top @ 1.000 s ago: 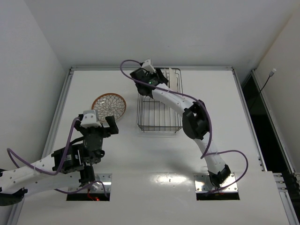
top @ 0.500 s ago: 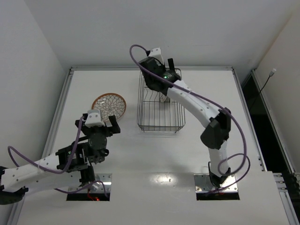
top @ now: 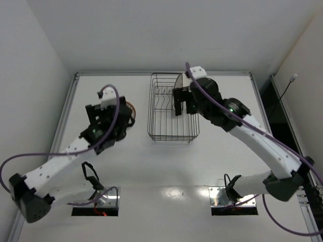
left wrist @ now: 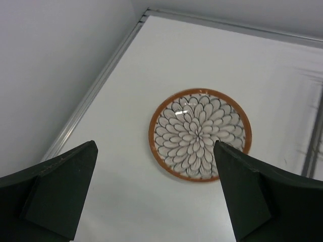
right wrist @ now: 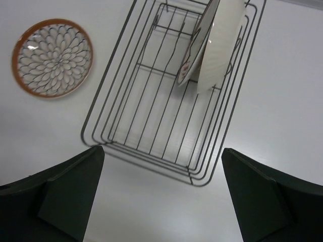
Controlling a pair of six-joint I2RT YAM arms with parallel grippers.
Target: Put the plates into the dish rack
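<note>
One petal-pattern plate (left wrist: pixel 199 133) with an orange-brown rim lies flat on the table, left of the dish rack; it also shows in the right wrist view (right wrist: pixel 53 57). In the top view only a sliver of this plate (top: pixel 131 112) shows beside my left gripper (top: pixel 117 121). My left gripper (left wrist: pixel 155 144) hangs open and empty above its near edge. The black wire dish rack (top: pixel 169 128) holds two plates (right wrist: pixel 217 40) standing on edge at its far right end. My right gripper (right wrist: pixel 162 149) is open and empty, high above the rack (right wrist: pixel 151 116), over its right side in the top view (top: pixel 185 103).
The table's raised metal edge (left wrist: pixel 101 85) and a white wall run close along the plate's left. The rack's side wire (left wrist: pixel 315 136) shows at the right of the left wrist view. The table's far edge (top: pixel 161 73) lies just beyond the rack.
My left gripper has moved forward over the flat plate, hiding most of it from above. My right gripper has swung right and risen away from the rack's far end, empty.
</note>
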